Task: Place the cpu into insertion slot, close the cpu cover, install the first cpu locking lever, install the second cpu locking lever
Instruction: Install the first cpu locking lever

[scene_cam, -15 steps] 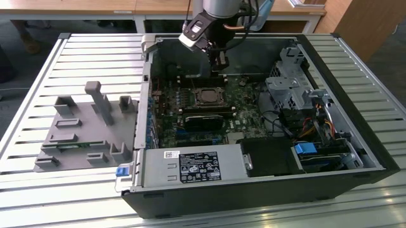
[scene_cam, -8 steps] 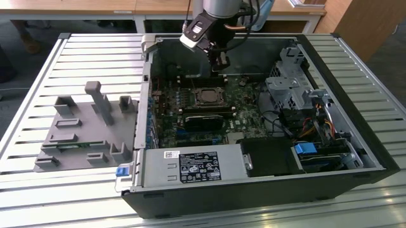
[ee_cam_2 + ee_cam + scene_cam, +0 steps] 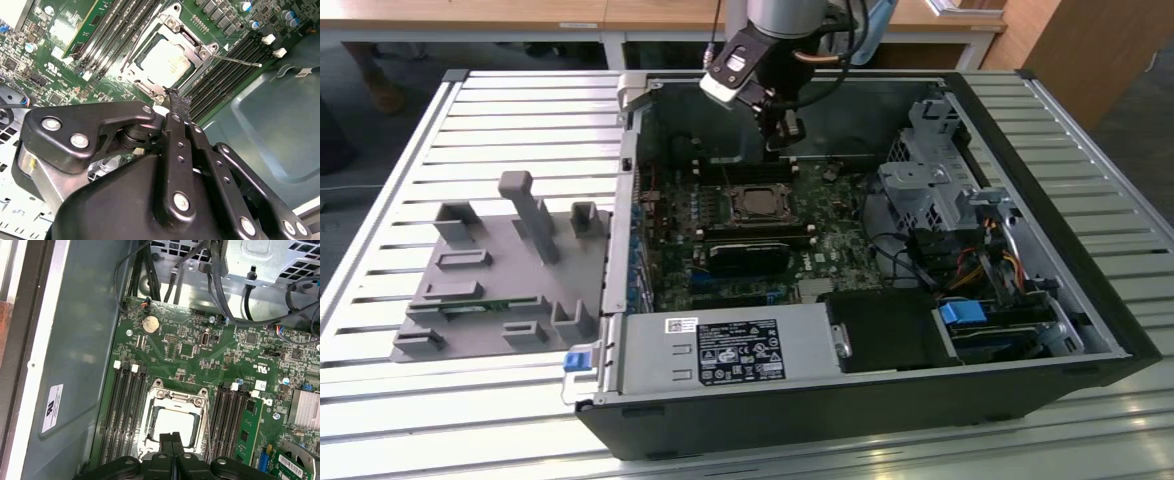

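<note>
Slatted metal table point(image 3: 494, 110), open computer case point(image 3: 854, 420). Cpu point(image 3: 165, 62) sits in the insertion slot point(image 3: 146, 88), and the cpu cover point(image 3: 192, 45) looks down over it. Gripper point(image 3: 177, 100) hovers just beside, fingers pressed together, empty. First lever point(image 3: 235, 60) not yet in hand: needs pushing down, hooking.

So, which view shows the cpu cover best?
The second wrist view: almost the whole cpu cover shows close up. In the first wrist view the tool hides its near edge; in the exterior view it is distant.
</note>
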Robot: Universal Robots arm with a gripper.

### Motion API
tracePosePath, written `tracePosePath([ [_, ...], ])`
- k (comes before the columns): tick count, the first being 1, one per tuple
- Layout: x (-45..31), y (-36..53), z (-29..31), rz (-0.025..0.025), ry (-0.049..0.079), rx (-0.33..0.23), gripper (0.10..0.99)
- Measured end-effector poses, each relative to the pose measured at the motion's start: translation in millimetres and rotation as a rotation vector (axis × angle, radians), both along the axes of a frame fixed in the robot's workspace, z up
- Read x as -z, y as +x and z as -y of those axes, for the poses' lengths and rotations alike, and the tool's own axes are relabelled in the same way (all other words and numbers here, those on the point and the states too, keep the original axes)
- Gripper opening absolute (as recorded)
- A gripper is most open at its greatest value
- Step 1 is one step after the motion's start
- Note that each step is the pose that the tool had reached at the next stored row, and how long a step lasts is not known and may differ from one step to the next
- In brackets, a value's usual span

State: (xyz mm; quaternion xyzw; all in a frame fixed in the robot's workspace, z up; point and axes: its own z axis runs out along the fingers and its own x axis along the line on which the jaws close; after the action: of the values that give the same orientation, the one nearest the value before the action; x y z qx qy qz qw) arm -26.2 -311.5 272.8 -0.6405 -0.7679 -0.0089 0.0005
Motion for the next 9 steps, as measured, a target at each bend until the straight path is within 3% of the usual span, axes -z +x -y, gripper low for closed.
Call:
tracePosePath([
  [9, 0.0, 0.0, 0.0, 0.0, 0.0, -0.036, 0.118],
])
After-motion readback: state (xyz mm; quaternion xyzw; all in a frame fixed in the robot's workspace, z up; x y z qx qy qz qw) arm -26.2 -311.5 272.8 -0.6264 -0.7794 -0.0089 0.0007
